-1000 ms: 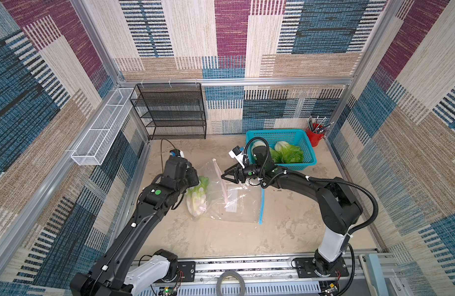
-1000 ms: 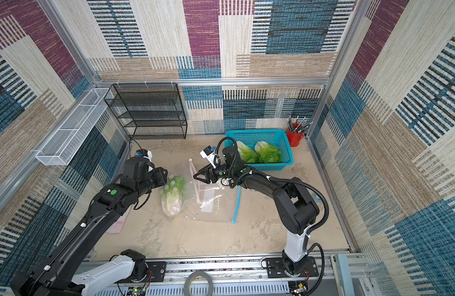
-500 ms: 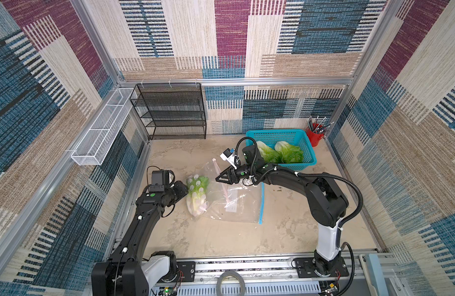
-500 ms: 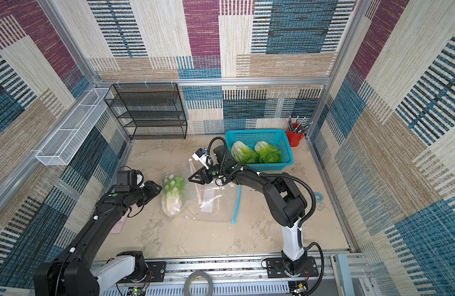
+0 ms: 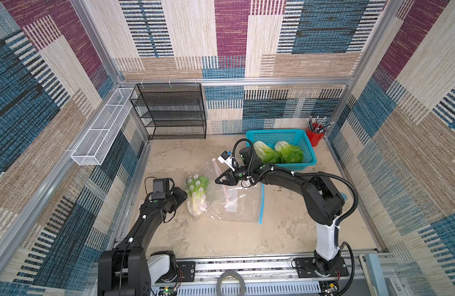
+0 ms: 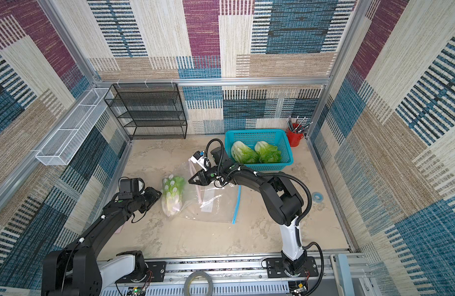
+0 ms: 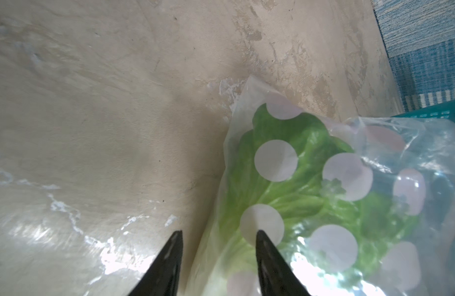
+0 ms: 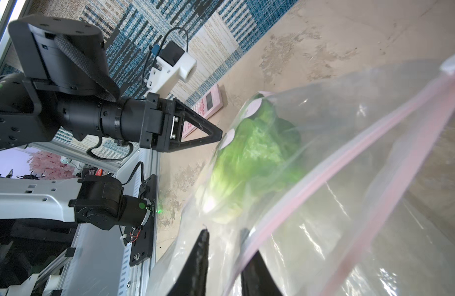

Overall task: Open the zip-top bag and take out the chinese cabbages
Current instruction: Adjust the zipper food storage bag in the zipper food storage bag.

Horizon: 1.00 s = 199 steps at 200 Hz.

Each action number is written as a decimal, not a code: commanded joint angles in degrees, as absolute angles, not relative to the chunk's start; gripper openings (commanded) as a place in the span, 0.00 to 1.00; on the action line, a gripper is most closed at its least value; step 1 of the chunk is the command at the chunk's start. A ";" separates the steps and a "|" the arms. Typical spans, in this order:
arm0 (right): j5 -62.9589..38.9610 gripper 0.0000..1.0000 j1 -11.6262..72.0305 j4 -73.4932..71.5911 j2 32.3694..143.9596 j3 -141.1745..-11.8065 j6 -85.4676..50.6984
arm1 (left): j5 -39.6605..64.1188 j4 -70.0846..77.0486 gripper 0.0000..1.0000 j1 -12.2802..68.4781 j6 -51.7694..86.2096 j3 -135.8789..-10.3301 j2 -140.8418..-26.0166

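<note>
Presently one cabbage (image 5: pixel 197 191) lies inside the clear bag (image 5: pixel 236 205), at its closed, dotted end, flat on the tabletop (image 5: pixel 221 238). Two more cabbages (image 5: pixel 266 153) rest side by side in the blue basket (image 5: pixel 307 143), well apart from it.

The right end effector (image 8: pixel 226 246) is at the bag's mouth. Its jaws are narrowly apart, with the film beside the pink strip (image 8: pixel 349 164) between them; whether the film is firmly pinched cannot be told. The left end effector (image 7: pixel 217 237) is partly open and empty, straddling the bag's edge: one finger over the bagged leaves, one over bare tabletop.

The step in hand appears to be freeing the third head. It would go best with the mouth lip held raised and taut while the head is worked toward the opening. The grip should go on the firm stalk rather than the leaves, without trapping film.

Glare blurs the stalk end, and how wide the mouth gapes is unclear. A pink object (image 8: pixel 208 107) behind the left arm is partly hidden.
</note>
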<state>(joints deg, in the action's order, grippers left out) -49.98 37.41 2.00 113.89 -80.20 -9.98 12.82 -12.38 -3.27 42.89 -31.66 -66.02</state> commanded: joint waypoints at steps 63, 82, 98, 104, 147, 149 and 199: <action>-51.76 0.06 37.60 0.68 114.61 -80.07 -10.71 | 16.34 12.04 0.50 -3.52 50.51 -24.69 -69.16; -51.93 0.04 37.68 0.07 114.70 -79.81 -11.22 | 18.40 16.03 0.50 -3.49 51.56 -24.20 -71.70; -51.96 0.03 37.68 -0.09 114.69 -79.67 -11.41 | 20.76 17.89 0.50 -3.52 52.02 -24.42 -74.45; -52.01 0.02 37.70 -0.09 114.70 -79.72 -11.43 | 21.59 18.84 0.49 -3.52 52.27 -24.35 -75.42; -52.09 0.00 37.80 0.16 114.79 -79.63 -11.16 | 24.93 28.33 0.10 -3.51 56.75 -22.33 -80.18; -52.11 0.00 37.73 0.17 114.79 -79.59 -11.16 | 25.00 28.44 0.08 -3.52 56.84 -22.32 -80.21; -51.94 0.00 37.73 0.18 114.74 -79.63 -11.03 | 24.85 24.43 0.00 -3.50 56.22 -23.42 -76.12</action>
